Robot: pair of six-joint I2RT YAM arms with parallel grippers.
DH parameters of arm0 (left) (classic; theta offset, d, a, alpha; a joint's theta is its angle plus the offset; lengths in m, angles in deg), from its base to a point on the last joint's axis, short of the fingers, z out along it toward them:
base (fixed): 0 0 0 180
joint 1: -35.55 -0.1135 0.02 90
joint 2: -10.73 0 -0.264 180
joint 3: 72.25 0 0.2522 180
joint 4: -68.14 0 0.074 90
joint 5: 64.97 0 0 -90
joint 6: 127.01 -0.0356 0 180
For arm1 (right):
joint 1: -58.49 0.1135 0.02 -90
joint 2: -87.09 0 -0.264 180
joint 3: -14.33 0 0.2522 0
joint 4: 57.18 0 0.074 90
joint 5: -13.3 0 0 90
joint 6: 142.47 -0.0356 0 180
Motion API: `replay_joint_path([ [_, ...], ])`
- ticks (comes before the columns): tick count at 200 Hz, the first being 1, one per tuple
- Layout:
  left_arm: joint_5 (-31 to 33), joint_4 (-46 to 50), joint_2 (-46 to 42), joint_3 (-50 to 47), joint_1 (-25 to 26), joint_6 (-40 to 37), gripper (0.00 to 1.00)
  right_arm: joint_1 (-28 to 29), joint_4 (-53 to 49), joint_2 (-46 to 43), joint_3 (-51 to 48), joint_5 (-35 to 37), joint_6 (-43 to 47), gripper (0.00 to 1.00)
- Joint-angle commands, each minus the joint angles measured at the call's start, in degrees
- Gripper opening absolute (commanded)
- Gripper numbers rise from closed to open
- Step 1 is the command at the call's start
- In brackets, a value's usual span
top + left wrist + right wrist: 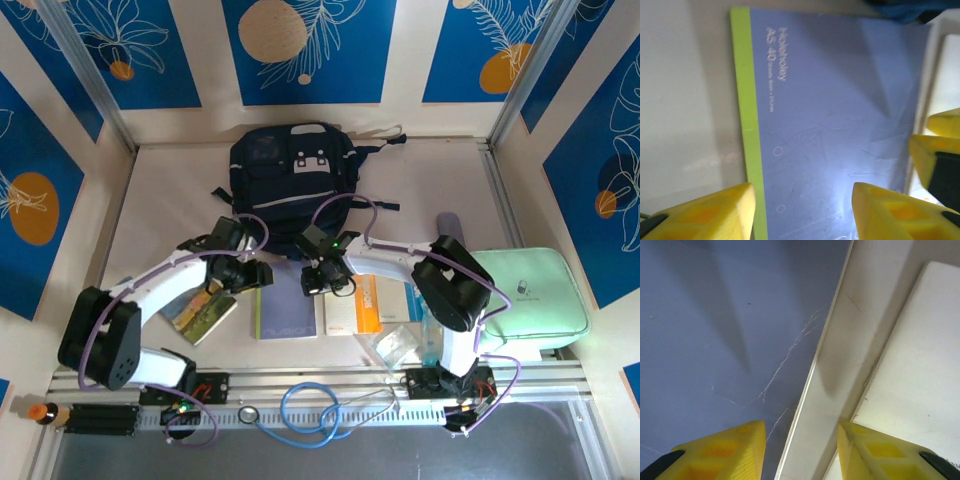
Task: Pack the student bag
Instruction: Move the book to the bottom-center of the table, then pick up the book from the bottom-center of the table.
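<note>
The student bag [293,165], dark navy with a pale stripe, lies at the back of the table. In front of it lies a blue notebook [285,312] with a green spine [746,100]. My left gripper [252,275] hovers low over the notebook's left edge. It is open [802,210]: one yellow finger is outside the green spine and the other is over the blue cover [840,110]. My right gripper [318,278] is open [800,450] and straddles the notebook's right edge [730,340]. Its fingers [940,150] also show in the left wrist view. Nothing is held.
A white and orange book [365,305] lies just right of the notebook, its pale cover [920,365] by my right finger. A picture book [205,312] lies at the left and a clear plastic bag [392,343] at the front. A mint green case [525,295] is at the right.
</note>
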Motion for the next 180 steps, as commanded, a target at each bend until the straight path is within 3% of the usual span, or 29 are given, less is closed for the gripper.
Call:
replay_joint_path([
  [1,2.84,-0.18,2.61,-0.55,1.43,1.36,0.53,-0.36,-0.65,0.94,-0.39,-0.64,0.43,0.42],
  [45,4.46,-0.39,5.94,-0.72,1.63,1.08,0.44,-0.49,-0.51,2.26,0.03,-1.07,1.10,0.34],
  [78,4.90,-0.16,7.39,-0.55,2.46,1.10,0.46,-0.58,-0.78,3.12,0.55,-1.21,1.79,0.32],
  [131,-1.43,-4.91,8.18,-1.22,2.95,0.99,0.46,-1.30,-0.99,4.24,1.07,-2.10,2.14,0.29],
  [180,-3.16,-7.02,6.83,-1.75,2.95,0.79,0.43,-1.79,-1.59,5.37,1.97,-2.64,3.21,0.22],
])
